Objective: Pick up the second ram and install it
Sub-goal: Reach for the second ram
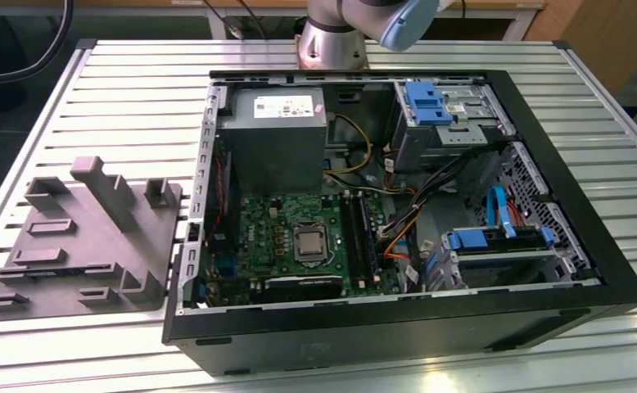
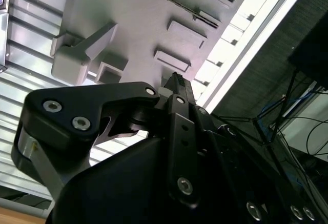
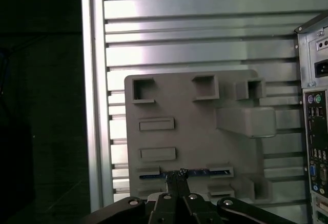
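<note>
The second ram (image 3: 207,172) is a thin dark stick with blue marks, standing on edge in a slot of the grey plastic tray (image 3: 189,131). In the exterior view the tray (image 1: 79,246) lies on the slatted table at the exterior view's left, beside the open computer case (image 1: 406,213). In both wrist views my gripper (image 3: 177,175) hangs well above the tray with its black fingertips pressed together and nothing between them. Its tips are off to the side of the ram's slot. The gripper (image 2: 177,79) points down at the tray's low blocks.
Inside the case are the green motherboard (image 1: 296,237) with long black memory slots (image 1: 359,237), a grey power supply (image 1: 275,131), blue drive brackets (image 1: 428,102) and loose cables (image 1: 406,229). The tray's tall upright blocks (image 1: 106,184) stand at its far end. The table edge (image 3: 95,106) runs beside the tray.
</note>
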`<state>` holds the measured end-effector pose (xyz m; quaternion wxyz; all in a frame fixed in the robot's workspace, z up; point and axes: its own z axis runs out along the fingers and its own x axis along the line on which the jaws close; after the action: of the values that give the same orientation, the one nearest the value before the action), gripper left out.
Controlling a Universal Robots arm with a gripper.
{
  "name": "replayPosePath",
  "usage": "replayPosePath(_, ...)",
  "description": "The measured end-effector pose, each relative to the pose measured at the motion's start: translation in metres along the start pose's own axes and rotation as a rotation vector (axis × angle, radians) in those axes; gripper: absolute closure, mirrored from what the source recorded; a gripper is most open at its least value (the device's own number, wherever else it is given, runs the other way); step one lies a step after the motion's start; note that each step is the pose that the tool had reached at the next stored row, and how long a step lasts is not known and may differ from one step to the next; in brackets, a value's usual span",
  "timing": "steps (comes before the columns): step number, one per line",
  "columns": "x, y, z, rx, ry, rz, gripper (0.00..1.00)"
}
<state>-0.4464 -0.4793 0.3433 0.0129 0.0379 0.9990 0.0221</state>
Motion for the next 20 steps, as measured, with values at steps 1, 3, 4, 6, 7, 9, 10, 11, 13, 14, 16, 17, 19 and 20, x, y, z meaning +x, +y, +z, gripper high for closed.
replayPosePath(1, 0.0, -0.0002, 0.0008, 0.0001, 0.0004, 0.0, 0.89)
replayPosePath(3, 0.0, -0.0005, 0.0026, 0.0001, 0.0009, 0.0, 0.89)
replayPosePath(4, 0.0, -0.0007, 0.0033, 0.0002, 0.0012, 0.0, 0.89)
replayPosePath(6, 0.0001, -0.0009, 0.0048, 0.0002, 0.0015, 0.0, 0.89)
replayPosePath(7, 0.0001, -0.001, 0.0054, 0.0002, 0.0018, 0.0, 0.89)
replayPosePath(9, 0.0001, -0.0012, 0.0069, 0.0002, 0.002, 0.0, 0.89)
replayPosePath(10, 0.0001, -0.0012, 0.0075, 0.0002, 0.0021, 0.0, 0.89)
replayPosePath(11, 0.0002, -0.0013, 0.0081, 0.0002, 0.0022, 0.0, 0.89)
replayPosePath(13, 0.0003, -0.0017, 0.0094, 0.0002, 0.0022, 0.0, 0.89)
replayPosePath(14, 0.0004, -0.0019, 0.01, 0.0002, 0.0022, 0.0, 0.89)
replayPosePath(16, 0.0004, -0.0022, 0.0109, 0.0003, 0.0024, 0.0, 0.89)
replayPosePath(17, 0.0004, -0.0023, 0.0113, 0.0003, 0.0023, 0.0, 0.89)
replayPosePath(19, 0.0005, -0.0025, 0.0124, 0.0002, 0.0022, 0.0, 0.89)
replayPosePath(20, 0.0005, -0.0026, 0.0127, 0.0003, 0.0024, 0.0, 0.89)
